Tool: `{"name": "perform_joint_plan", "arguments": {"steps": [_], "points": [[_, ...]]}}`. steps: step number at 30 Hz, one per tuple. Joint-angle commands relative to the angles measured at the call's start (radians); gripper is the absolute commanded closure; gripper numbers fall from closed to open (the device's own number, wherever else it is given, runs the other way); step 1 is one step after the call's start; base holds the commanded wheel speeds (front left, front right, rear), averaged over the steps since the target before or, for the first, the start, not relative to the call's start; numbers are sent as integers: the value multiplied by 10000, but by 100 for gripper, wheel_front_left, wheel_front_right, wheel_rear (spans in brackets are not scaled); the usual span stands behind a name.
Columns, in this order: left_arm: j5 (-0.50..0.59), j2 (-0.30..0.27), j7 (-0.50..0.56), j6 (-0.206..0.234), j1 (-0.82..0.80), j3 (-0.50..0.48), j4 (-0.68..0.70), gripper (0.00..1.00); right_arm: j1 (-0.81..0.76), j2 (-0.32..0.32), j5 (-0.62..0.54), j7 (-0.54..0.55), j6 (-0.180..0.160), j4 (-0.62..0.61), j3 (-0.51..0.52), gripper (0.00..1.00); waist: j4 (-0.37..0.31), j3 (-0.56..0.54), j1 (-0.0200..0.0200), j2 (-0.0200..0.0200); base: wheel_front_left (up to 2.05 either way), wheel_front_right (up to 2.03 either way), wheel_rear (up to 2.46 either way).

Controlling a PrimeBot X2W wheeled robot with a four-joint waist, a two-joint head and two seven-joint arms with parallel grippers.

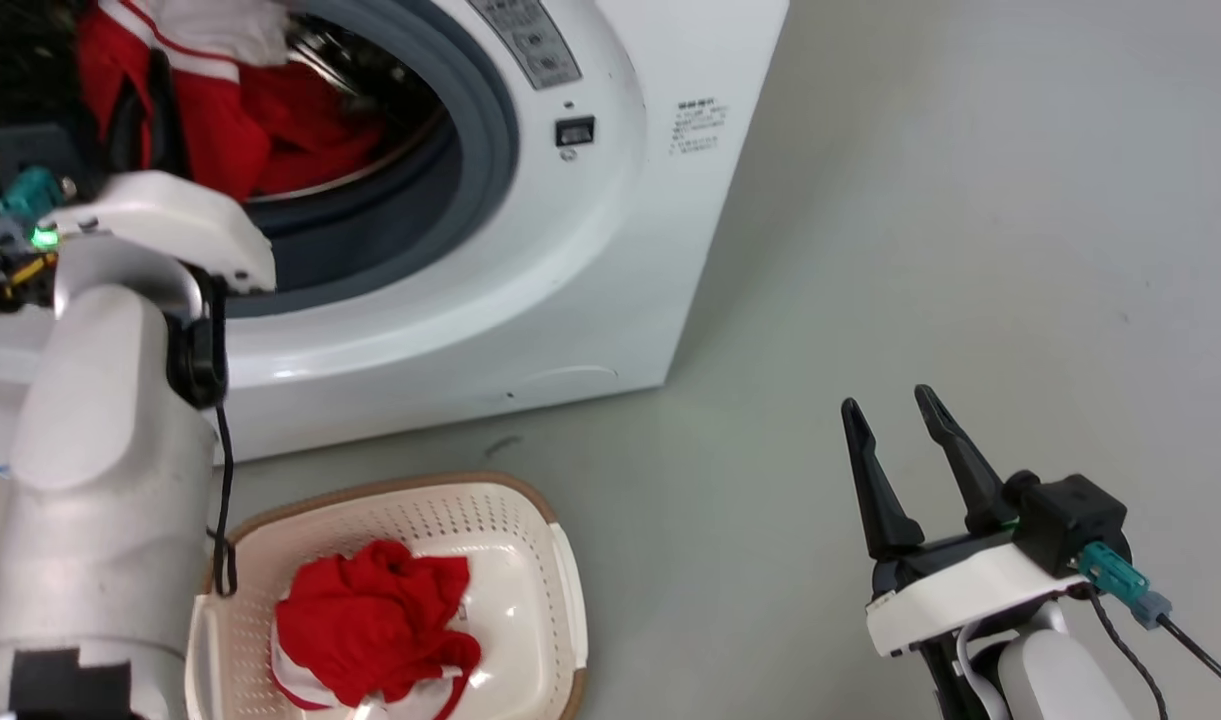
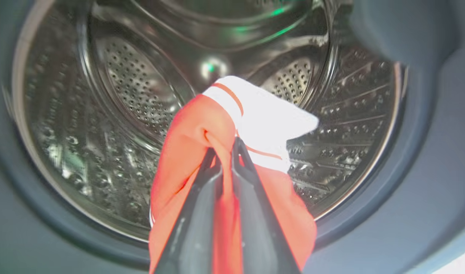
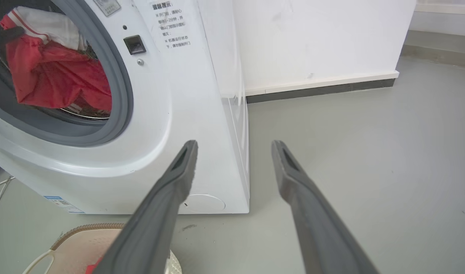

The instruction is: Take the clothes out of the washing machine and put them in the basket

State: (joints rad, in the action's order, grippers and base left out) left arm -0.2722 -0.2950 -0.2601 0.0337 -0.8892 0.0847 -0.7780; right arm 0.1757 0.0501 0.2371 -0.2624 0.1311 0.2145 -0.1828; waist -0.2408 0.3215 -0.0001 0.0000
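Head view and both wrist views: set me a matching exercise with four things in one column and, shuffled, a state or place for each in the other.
Column one:
1 left pincer
2 right pincer
3 basket
4 washer

Column two:
A open, above bare floor
B white, with a grey-rimmed porthole
C shut on a red and white garment
D on the floor before the washer, a red bundle inside

Pairs: 1-C, 2-A, 3-D, 4-B
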Motion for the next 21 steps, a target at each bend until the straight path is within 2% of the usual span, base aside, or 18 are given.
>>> {"name": "perform_joint_plan", "arguments": {"steps": [1, 4, 15, 21], "points": [[82, 132, -74, -107, 542, -154, 432, 100, -244, 1, -68, -35, -7, 63, 105, 0, 431, -690, 1, 0, 0, 0, 0], [207, 329, -75, -234, 1221, -303, 1108, 100, -468, 0, -114, -23, -7, 107, 256, 0, 620, -1101, 1, 0, 0, 0, 0], [657, 1096, -53, -66, 3650, -636, 3740, 100, -1117, 0, -317, 265, -5, -140, 768, 0, 1400, -2012, 1, 0, 0, 0, 0], [776, 1422, -53, -21, 5094, -450, 4867, 100, -1386, 0, -391, 444, -7, -334, 876, 0, 1681, -2314, 1, 0, 0, 0, 0]]}}
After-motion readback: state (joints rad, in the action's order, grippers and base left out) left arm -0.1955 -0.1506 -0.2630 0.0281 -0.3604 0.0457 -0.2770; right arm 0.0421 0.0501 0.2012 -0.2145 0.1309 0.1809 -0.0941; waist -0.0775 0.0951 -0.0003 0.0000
